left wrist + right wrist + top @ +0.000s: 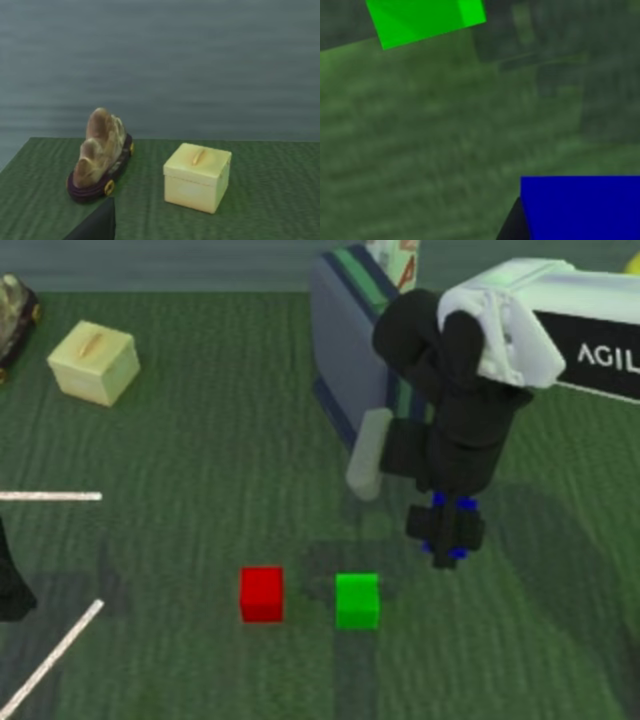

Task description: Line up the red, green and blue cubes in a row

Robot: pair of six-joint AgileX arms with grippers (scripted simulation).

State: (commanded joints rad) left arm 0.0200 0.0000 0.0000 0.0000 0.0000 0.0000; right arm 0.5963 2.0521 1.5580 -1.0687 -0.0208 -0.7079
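Overhead, right fingers (445, 532) pinching blue cube (582, 207); just beside green cube (357, 600).

Our right arm (520, 325): white shell over black hardware.

The glossy white housing carries a black panel at its three o'clock end, lettered "AGIL" in white. Below it bulge rounded matte-black segments, ending in a blocky black right gripper (446, 530). Of our left arm, only a black sliver (12, 585) shows at the nine o'clock edge.
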